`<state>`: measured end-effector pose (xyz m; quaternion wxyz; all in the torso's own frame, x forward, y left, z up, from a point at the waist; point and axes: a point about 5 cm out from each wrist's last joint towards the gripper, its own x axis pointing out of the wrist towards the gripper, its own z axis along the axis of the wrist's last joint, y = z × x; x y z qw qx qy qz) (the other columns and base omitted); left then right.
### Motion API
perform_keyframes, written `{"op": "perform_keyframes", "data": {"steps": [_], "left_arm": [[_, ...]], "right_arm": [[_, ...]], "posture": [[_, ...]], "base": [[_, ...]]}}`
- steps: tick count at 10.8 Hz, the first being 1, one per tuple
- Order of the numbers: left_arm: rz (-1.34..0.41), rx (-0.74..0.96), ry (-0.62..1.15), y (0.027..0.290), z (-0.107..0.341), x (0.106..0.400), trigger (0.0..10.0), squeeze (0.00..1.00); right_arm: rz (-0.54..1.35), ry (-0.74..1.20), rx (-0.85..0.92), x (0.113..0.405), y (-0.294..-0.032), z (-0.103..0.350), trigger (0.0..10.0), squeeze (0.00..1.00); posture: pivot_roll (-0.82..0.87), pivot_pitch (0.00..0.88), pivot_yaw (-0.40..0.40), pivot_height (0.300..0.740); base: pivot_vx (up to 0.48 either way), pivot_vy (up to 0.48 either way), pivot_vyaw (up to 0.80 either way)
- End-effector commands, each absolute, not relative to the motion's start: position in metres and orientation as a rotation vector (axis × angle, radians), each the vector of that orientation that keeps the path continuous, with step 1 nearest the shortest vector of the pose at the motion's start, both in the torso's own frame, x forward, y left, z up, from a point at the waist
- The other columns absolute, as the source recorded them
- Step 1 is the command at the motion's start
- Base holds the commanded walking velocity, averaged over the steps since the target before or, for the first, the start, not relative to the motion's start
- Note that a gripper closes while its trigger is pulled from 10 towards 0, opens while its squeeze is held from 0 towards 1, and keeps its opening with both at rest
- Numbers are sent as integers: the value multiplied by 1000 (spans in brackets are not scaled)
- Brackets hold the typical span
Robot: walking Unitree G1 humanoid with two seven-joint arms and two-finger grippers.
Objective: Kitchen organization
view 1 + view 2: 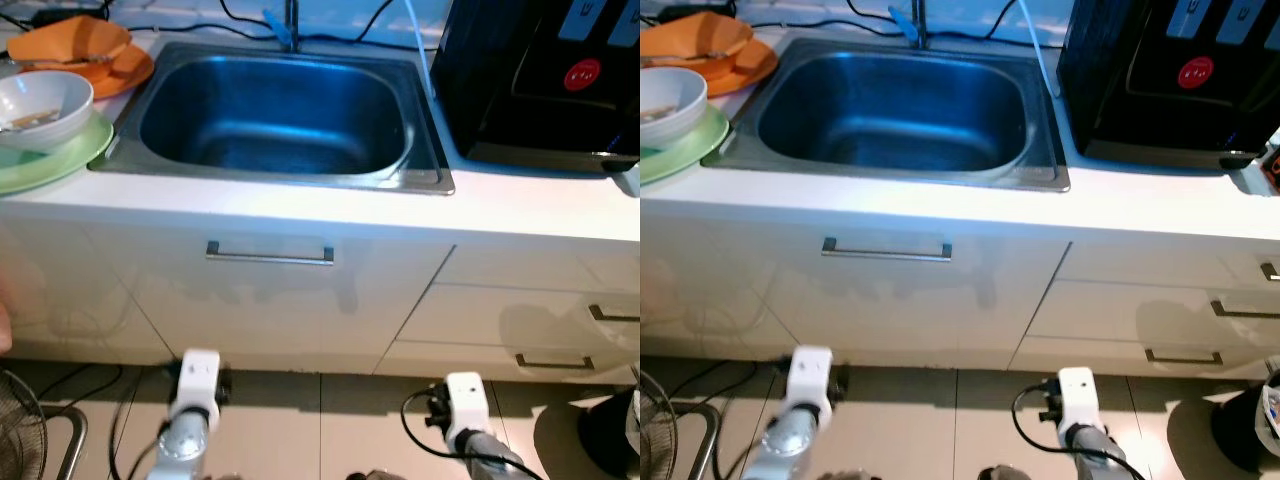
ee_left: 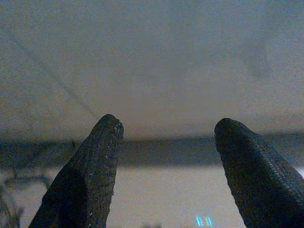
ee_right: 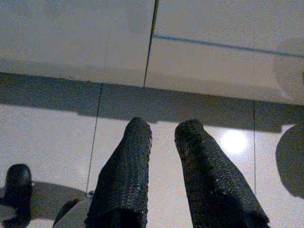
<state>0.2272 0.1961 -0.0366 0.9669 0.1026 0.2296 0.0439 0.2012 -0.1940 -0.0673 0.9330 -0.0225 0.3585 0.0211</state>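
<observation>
Sink (image 1: pixel 275 115), bare steel, shines beside stacked dishes (image 1: pixel 45 115) (left fingers (image 2: pixel 88 175) spread, right fingers (image 3: pixel 126 175) slightly parted).

Your right gripper (image 3: pixel 164 135) hangs over the tiled floor (image 3: pixel 47 137) with its jaws a narrow gap apart, pointing toward the foot of the white cabinets (image 3: pixel 76 38), where a dark seam (image 3: pixel 151 38) divides two fronts.

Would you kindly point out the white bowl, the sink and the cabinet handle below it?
white bowl (image 1: pixel 45 105): left eye view, on its outer wall.
sink (image 1: pixel 270 110): left eye view, on the bare steel basin.
cabinet handle (image 1: pixel 270 256): left eye view, at the middle of the bar.
</observation>
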Motion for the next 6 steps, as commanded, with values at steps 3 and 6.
{"op": "perform_keyframes", "data": {"steps": [3, 6], "left_arm": [[126, 300, 213, 198, -6, 232, 10000, 0], [146, 330, -25, 197, 42, 234, 10000, 0]], "right_arm": [[2, 609, -44, 201, -199, -61, 10000, 0], [-28, 515, -70, 203, -202, -54, 10000, 0]], "posture": [[41, 140, -73, 740], [34, 153, -79, 740]], "base": [[0, 0, 0], [0, 0, 0]]}}
